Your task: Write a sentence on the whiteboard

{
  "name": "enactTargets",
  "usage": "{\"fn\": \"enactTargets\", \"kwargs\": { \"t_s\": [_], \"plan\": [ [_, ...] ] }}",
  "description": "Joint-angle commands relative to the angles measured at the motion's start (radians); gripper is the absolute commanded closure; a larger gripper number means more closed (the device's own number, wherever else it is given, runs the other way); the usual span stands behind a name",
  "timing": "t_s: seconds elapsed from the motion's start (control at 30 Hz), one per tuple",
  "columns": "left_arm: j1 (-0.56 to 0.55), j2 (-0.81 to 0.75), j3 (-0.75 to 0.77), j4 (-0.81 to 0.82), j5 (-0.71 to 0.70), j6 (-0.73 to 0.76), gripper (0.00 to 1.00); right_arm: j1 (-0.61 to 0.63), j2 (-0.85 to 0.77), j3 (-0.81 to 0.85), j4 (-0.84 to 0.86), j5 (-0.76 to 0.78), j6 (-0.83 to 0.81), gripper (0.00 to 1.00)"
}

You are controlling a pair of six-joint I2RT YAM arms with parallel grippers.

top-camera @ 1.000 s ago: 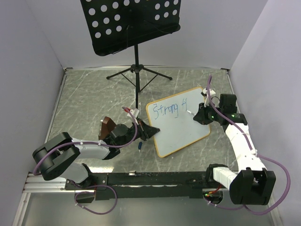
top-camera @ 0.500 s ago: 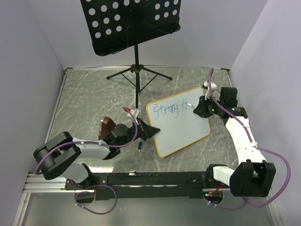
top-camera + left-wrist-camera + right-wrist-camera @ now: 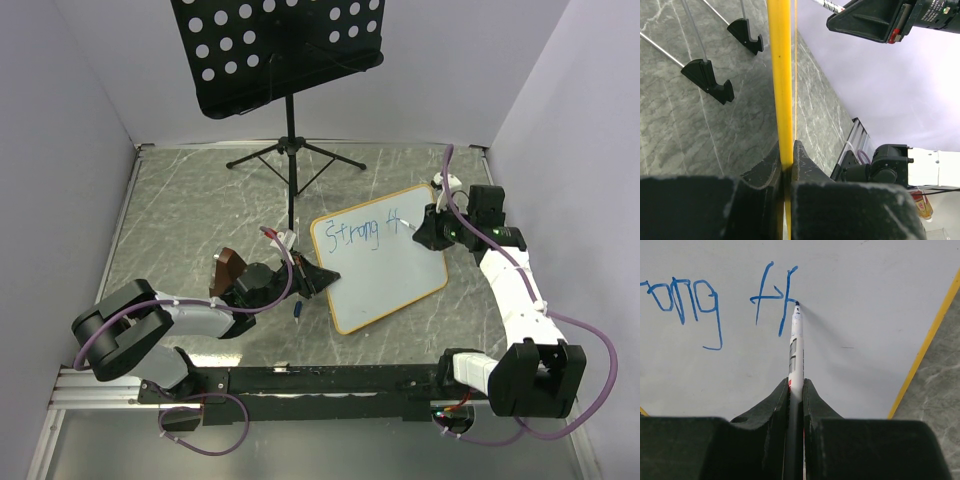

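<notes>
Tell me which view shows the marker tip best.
Right wrist: the marker tip sits centred and sharp on the whiteboard beside the blue writing. Top external shows the marker only as a tiny sliver; left wrist catches a bit of its barrel, no tip.

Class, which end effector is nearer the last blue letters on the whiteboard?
Right. The right end effector holds the marker with its tip at those letters; the left end effector clamps the whiteboard at its opposite edge.

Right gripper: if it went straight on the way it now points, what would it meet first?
The whiteboard. The marker clamped in the right gripper seems to have its tip on the white surface beside the blue writing; contact is hard to confirm.
</notes>
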Motion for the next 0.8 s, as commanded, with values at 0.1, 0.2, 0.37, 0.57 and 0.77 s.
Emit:
{"fn": "enactTargets", "kwargs": {
  "t_s": [0.1,0.2,0.37,0.57,0.77],
  "plan": [
    [0.001,-0.011,0.01,0.136,0.03,0.039,0.99,-0.007,-0.065,-0.023,-0.069,-0.021,-0.077,1.0],
    [0.0,-0.008,0.01,0.138,0.033,0.037,0.99,-0.009,-0.084,-0.045,-0.078,-0.015,-0.084,1.0],
    [0.001,0.0,0.015,0.136,0.041,0.037,0.99,-0.015,-0.082,-0.036,-0.063,0.005,-0.068,1.0],
    [0.001,-0.009,0.014,0.13,0.036,0.039,0.99,-0.027,-0.052,0.009,-0.037,-0.012,-0.053,1.0],
    [0.001,-0.011,0.012,0.135,0.036,0.036,0.99,-0.027,-0.042,0.03,-0.007,-0.061,-0.032,1.0]
  ]
}}
